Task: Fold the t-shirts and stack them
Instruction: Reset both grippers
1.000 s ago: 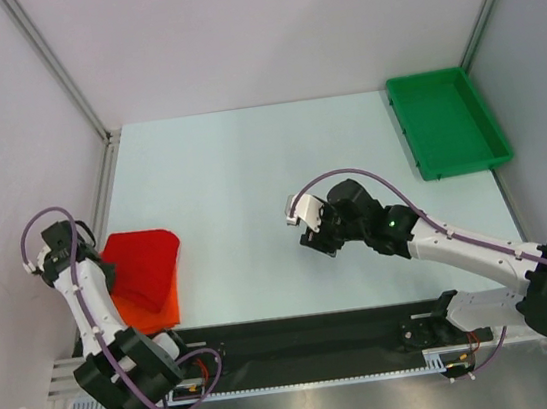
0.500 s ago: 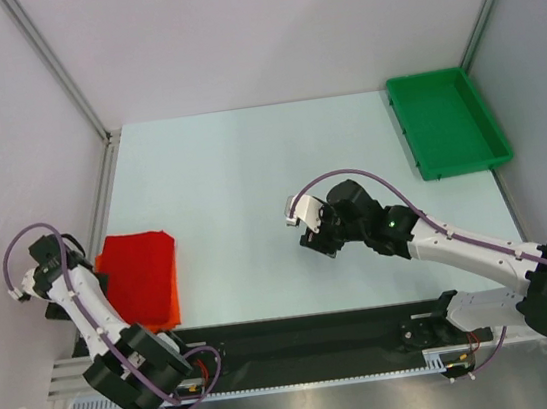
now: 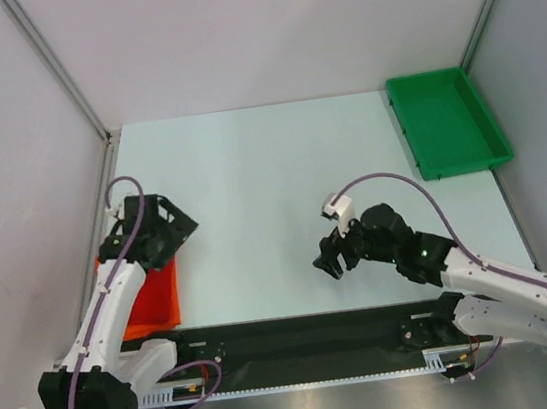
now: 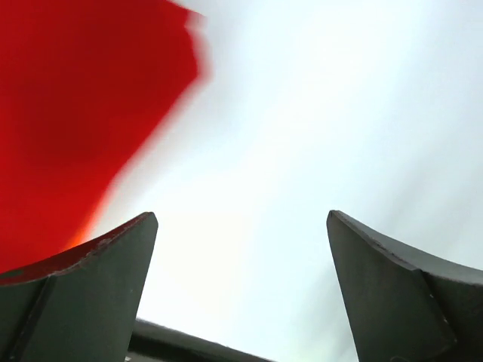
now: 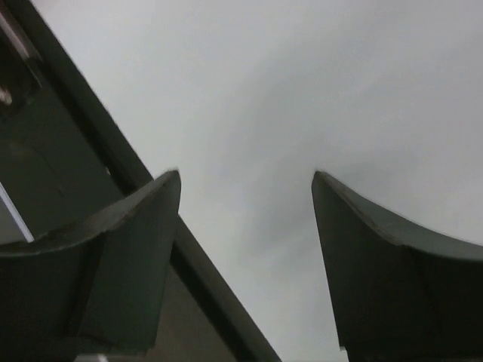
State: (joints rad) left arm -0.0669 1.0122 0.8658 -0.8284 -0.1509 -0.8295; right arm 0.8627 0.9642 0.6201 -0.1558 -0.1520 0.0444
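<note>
Since the left gripper [image 3: 171, 233] hung wide apart and empty by the far edge of the red t-shirt [image 4: 75, 113], lying on the orange t-shirt [image 3: 141, 329] at the near left edge of the table [image 3: 249, 167], lifting straight clear would best spare the folds, while the right gripper [image 3: 329, 258] hovered parted and empty nearer the middle.

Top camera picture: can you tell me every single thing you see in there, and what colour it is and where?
red t-shirt: 1, bright red, near left corner of the table, lying on the orange one
orange t-shirt: 1, orange, under the red t-shirt, its near and right edges showing
tray: 1, green, far right corner of the table
table: 1, pale blue-green
left gripper: 1, black, open, by the red t-shirt's far edge, holding nothing
right gripper: 1, black, open, over the table's near middle
</note>
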